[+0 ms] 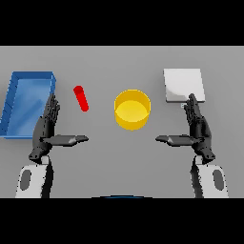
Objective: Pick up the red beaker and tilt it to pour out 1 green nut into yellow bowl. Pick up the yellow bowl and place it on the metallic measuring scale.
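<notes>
While both hands lie open, nothing bears legible writing.

Plain grey table [119,162], evenly lit, filling the whole view

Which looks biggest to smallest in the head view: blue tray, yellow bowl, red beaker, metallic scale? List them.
1. Blue rectangular tray, far left.
2. Flat metallic measuring scale, slightly larger in outline than the bowl; close, so this order is unsure.
3. Round yellow bowl.
4. Slim red beaker, clearly smallest.
</notes>
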{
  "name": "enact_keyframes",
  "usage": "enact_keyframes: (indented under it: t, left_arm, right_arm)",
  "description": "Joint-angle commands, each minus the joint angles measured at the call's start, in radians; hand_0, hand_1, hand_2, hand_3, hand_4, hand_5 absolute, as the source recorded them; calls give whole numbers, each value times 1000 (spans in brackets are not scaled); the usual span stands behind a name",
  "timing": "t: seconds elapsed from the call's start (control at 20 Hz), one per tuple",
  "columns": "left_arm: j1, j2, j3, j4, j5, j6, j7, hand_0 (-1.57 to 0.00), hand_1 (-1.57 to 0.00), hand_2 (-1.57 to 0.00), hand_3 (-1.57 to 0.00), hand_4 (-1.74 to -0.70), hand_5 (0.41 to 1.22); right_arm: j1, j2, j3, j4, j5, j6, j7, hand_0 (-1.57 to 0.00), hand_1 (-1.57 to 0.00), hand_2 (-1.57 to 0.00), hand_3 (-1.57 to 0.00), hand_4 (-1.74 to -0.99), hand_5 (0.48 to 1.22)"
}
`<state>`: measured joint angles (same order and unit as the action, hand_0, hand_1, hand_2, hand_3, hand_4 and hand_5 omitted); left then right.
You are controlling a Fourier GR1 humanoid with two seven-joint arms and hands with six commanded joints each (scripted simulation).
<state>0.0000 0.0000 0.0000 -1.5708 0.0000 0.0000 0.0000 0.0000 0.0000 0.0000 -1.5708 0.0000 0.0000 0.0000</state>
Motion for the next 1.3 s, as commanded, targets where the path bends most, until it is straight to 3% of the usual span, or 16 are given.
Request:
enact_keyframes:
  t: [0.0, 0.25, 0.35, 0.5, 0.65, 0.95, 1.25]
  left_arm:
    - [0, -1, -1, 0, 0, 1, 0, 1, 1, 1, 1, -1141, 660]
    - [3, -6, -8, -2, -7, 3, 4, 1, 1, 1, 1, -1141, 660]
    - [89, 34, -87, -129, -91, -12, -40, 1, 1, 1, 1, -1143, 660]
    - [140, 56, -133, -192, -148, -18, 12, 1, 1, 1, 1, -1138, 660]
    - [115, 67, -131, -202, -145, -24, 74, 1, 1, 1, 1, -1139, 652]
    - [-16, 54, -97, -25, -147, -16, 98, 1, 1, 1, 1, -1158, 645]
    - [-179, 65, -44, 212, -144, -26, 23, 1, 1, 1, 1, -1178, 637]
  right_arm:
    - [-3, -1, -1, 2, -1, -1, 2, 1, 1, 1, 1, -1071, 578]
    - [-29, -13, -13, 16, -8, 3, 12, 1, 1, 1, 1, -1071, 578]
    - [14, -75, 56, -35, 168, -43, -99, 1, 1, 1, 1, -1072, 577]
    - [52, -82, 104, -70, 265, -74, -113, 1, 1, 1, 1, -1071, 581]
    - [52, -90, 100, -99, 227, -39, -100, 1, 1, 1, 1, -1118, 600]
    - [51, -82, 101, -104, 184, -2, -94, 1, 1, 1, 1, -1197, 627]
    - [54, -87, 89, -101, 168, 3, -102, 1, 1, 1, 1, -1229, 626]
